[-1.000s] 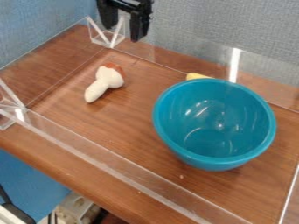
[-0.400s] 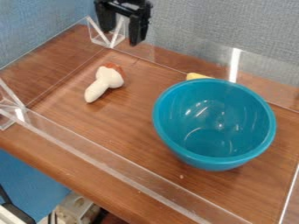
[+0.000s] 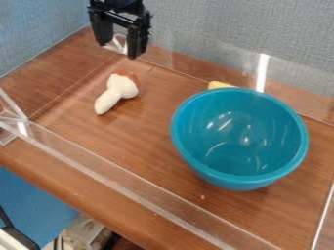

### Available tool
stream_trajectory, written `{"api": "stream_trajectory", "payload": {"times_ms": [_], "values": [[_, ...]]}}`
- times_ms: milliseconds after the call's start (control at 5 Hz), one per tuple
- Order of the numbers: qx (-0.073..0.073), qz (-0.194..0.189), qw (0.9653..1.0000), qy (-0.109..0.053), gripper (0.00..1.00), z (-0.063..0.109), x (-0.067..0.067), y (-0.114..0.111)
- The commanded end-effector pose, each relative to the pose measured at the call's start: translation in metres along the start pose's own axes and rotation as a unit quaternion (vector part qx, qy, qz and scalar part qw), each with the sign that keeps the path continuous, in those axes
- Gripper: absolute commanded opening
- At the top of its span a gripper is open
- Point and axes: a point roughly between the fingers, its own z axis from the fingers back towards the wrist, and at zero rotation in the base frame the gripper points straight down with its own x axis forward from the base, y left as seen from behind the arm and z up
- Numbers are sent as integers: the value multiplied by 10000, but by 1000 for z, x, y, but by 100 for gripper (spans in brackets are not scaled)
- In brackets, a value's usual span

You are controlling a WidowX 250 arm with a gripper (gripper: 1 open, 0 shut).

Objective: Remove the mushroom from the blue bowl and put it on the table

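Camera view: wood-grain table [image 3: 156,127] walled in clear acrylic, blue-grey backdrop; jaws spread, empty.

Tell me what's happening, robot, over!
Gripper open, empty, up near the table's back wall. Mushroom lying on the table, outside the blue bowl. Bowl empty. Yellow object behind bowl, mostly hidden.

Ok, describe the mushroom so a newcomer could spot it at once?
Start at the big blue bowl on the wooden table. Left of it, lying on its side on the wood, is the mushroom: cream stem, reddish cap, unlike the yellow object behind the bowl.
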Motion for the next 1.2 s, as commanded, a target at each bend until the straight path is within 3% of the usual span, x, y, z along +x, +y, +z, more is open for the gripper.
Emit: {"api": "stream_trajectory", "payload": {"times_ms": [0, 400, 600, 1000], "values": [[235, -24, 9985, -502, 100, 42, 3, 4], [189, -178, 9982, -537, 100, 51, 22, 4], [126, -315, 9983, -477, 100, 52, 23, -1], [41, -331, 9990, -301, 100, 36, 7, -28]]}}
